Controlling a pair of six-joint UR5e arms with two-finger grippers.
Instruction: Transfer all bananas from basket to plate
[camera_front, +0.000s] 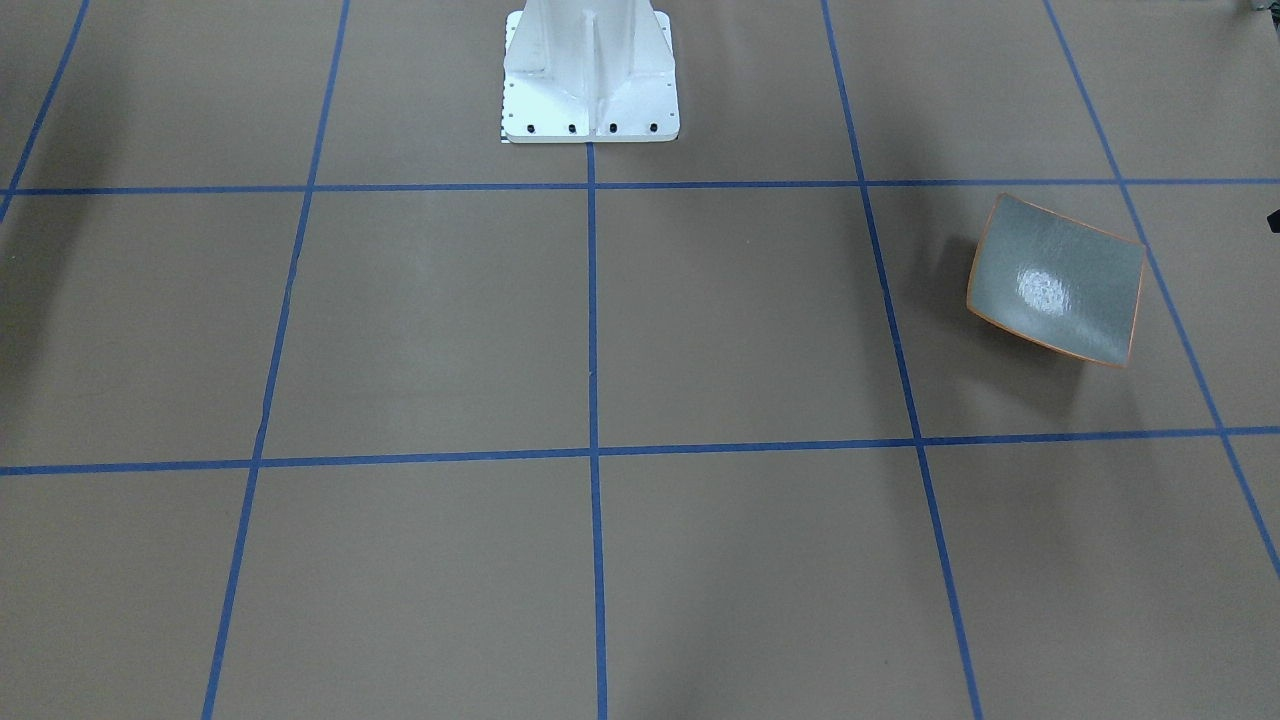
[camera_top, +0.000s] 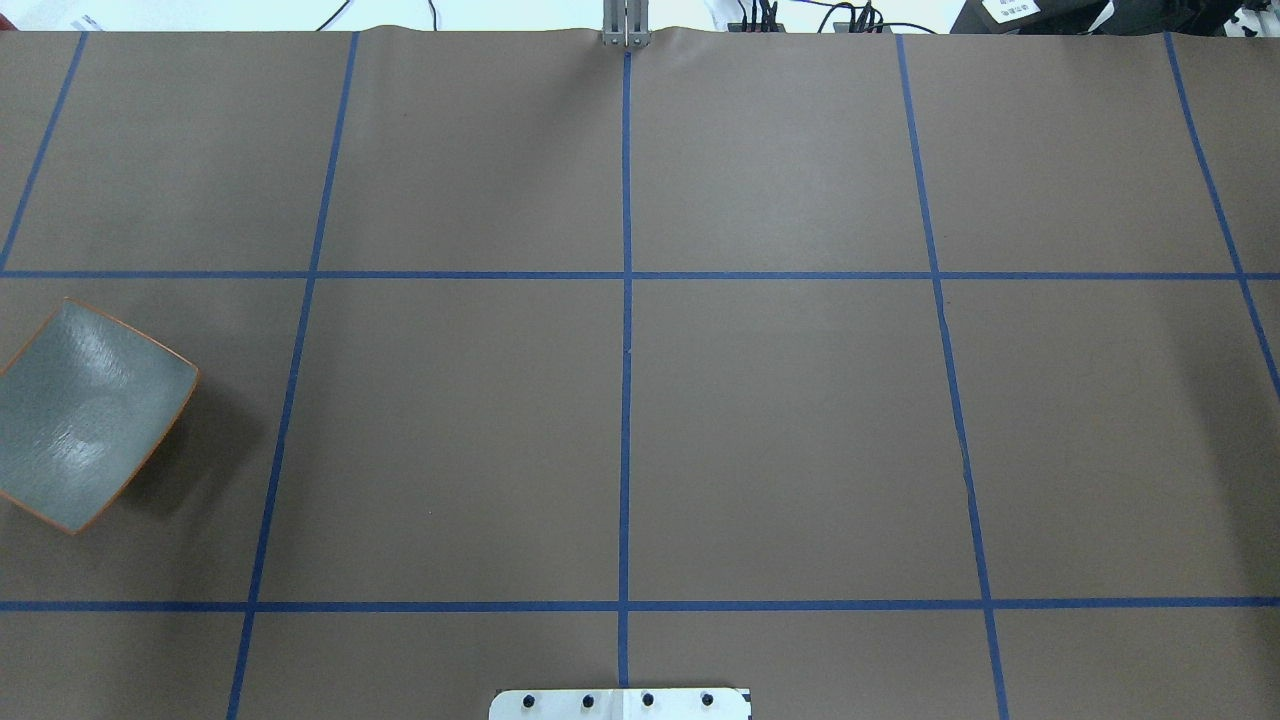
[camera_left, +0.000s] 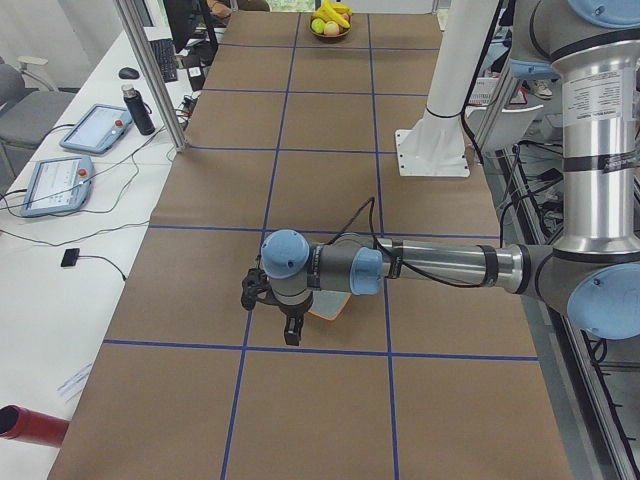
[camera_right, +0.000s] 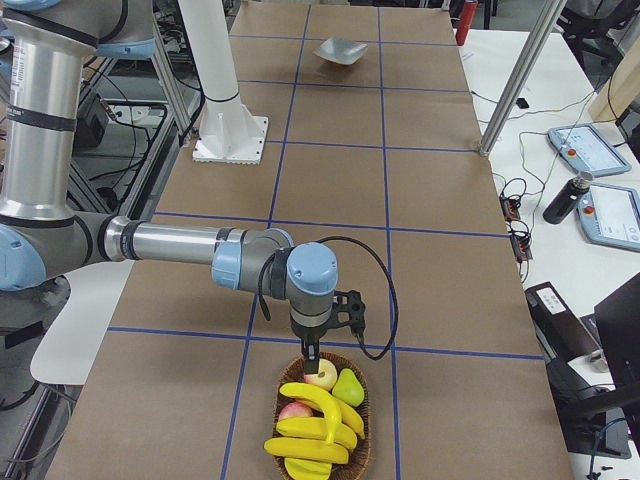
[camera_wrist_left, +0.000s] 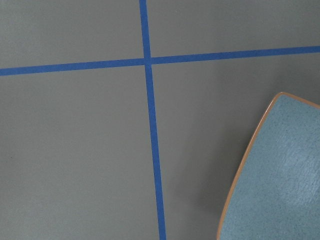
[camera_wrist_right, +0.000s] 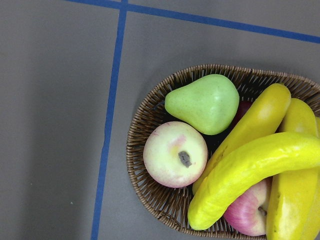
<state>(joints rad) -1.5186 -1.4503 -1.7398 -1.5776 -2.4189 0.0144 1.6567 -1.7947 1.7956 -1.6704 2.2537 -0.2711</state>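
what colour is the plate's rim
Orange, on the grey plate; clearest in the left wrist view.

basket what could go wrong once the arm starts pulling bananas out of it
1. The bananas lie piled crosswise in the basket, beside an apple and a pear; lifting one may drag another fruit out.
2. The plate sits at the opposite end of the table, so a long carry or hand-over could let a glossy banana slip.

No legible text, brand, number or sign in any view. A white label (camera_top: 1012, 8), far right, and a paper slip (camera_top: 88, 20), far left, carry print too small to read.
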